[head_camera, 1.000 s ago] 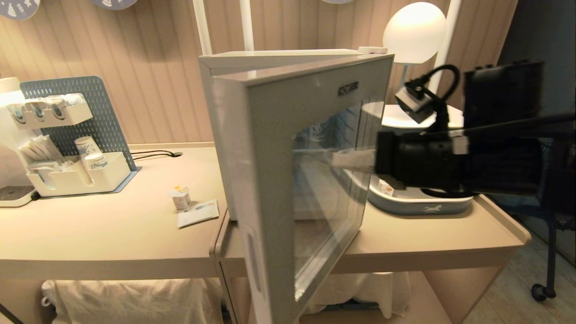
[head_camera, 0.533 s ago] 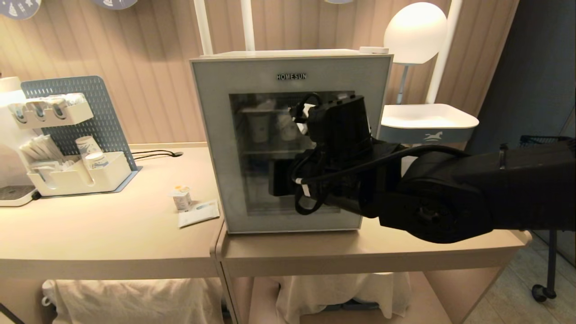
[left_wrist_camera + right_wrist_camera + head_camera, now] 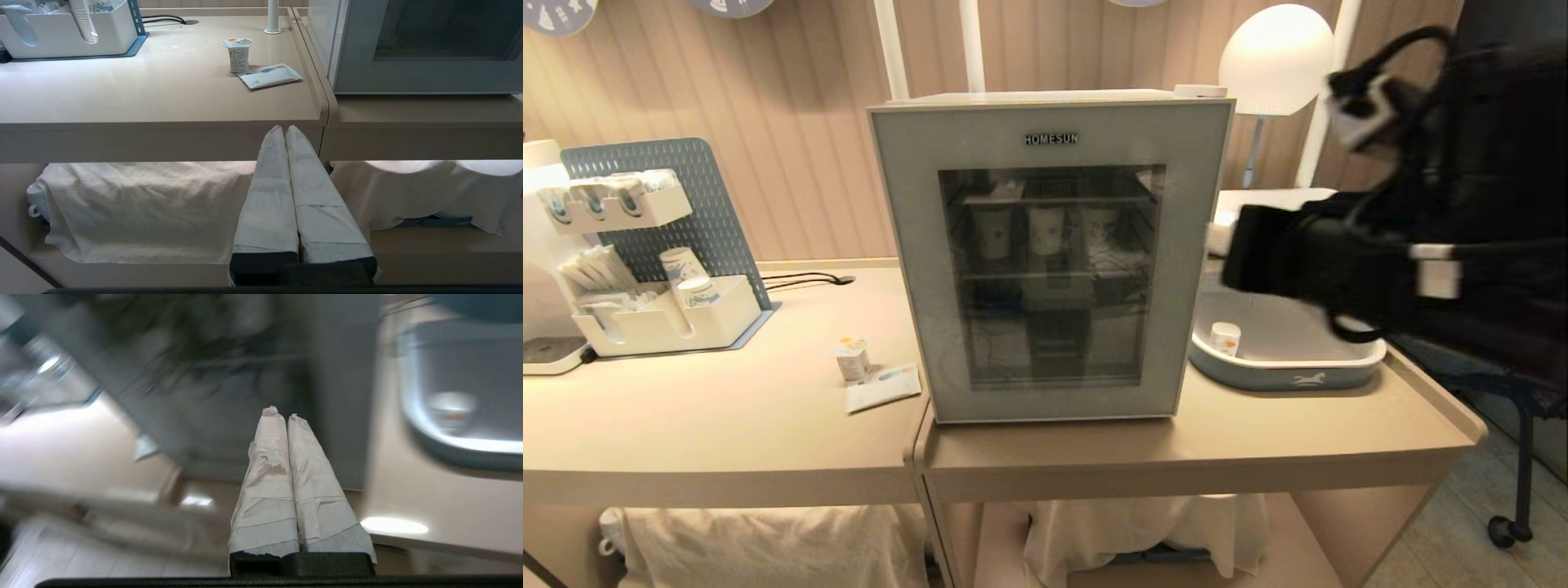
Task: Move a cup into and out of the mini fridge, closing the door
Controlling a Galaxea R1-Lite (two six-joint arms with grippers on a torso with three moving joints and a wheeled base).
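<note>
Since the door [image 3: 1049,265] lies flush against the mini fridge [image 3: 1045,102], the right gripper [image 3: 286,414], fingers pressed together and empty, is held beside it; the left gripper [image 3: 284,130], likewise pressed together, is parked in front of the counter [image 3: 727,425], where the cup [image 3: 852,359] is left standing.

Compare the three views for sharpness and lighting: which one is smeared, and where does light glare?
Right wrist view: the mini fridge and tray are motion-smeared. Left wrist view: sharp, the cup crisp, with glare on the tabletop. Head view: the lamp glows bright, and the right arm is blurred.
</note>
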